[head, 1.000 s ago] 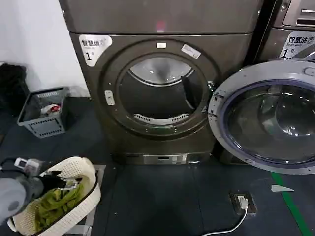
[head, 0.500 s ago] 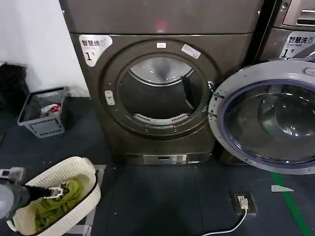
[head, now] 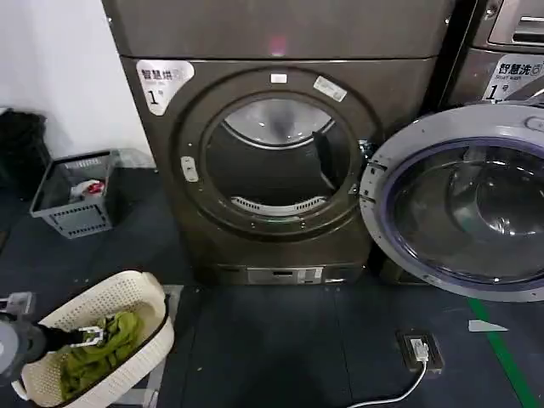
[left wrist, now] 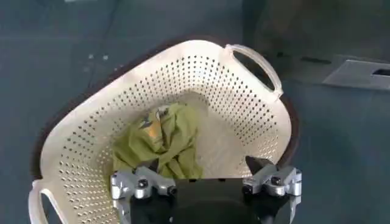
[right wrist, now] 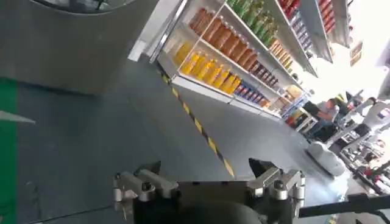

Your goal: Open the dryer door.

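Chrome-ringed, dark-glass round dryer door (head: 459,200) hangs swung wide, baring the bronze-grey dryer (head: 272,161) drum mouth.
Left gripper (left wrist: 204,176) hovers wide-open and empty over the cream perforated basket (left wrist: 256,115); right gripper (right wrist: 207,179) idles, spread wide.

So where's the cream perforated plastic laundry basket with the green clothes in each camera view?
Head view: the cream perforated plastic laundry basket sits bottom left on the dark floor, with the left gripper over it.
Left wrist view: it fills the centre, below the gripper's open jaws.
Right wrist view: not in it.
Shared landmark: the crumpled green clothes.
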Robot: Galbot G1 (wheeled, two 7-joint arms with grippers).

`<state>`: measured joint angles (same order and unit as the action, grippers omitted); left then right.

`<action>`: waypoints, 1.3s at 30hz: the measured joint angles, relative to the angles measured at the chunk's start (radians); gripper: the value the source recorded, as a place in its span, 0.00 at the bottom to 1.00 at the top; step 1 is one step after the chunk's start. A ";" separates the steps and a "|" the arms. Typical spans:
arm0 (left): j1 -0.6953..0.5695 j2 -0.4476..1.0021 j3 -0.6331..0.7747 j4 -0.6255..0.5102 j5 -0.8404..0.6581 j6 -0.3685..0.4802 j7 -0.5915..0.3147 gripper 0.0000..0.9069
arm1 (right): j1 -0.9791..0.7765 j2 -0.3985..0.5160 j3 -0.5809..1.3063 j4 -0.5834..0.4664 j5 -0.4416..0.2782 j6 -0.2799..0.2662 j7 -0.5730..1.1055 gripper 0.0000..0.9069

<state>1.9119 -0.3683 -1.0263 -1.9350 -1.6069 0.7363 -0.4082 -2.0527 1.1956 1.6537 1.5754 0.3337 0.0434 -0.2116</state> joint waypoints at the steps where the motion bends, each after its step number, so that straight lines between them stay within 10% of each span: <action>1: 0.000 0.000 0.000 0.000 -0.011 0.000 -0.007 1.00 | 0.000 0.000 0.000 0.000 0.001 -0.001 0.000 1.00; 39: 0.006 -0.007 0.000 -0.013 -0.099 0.000 -0.071 1.00 | 0.000 -0.001 0.007 -0.006 -0.009 0.008 -0.012 1.00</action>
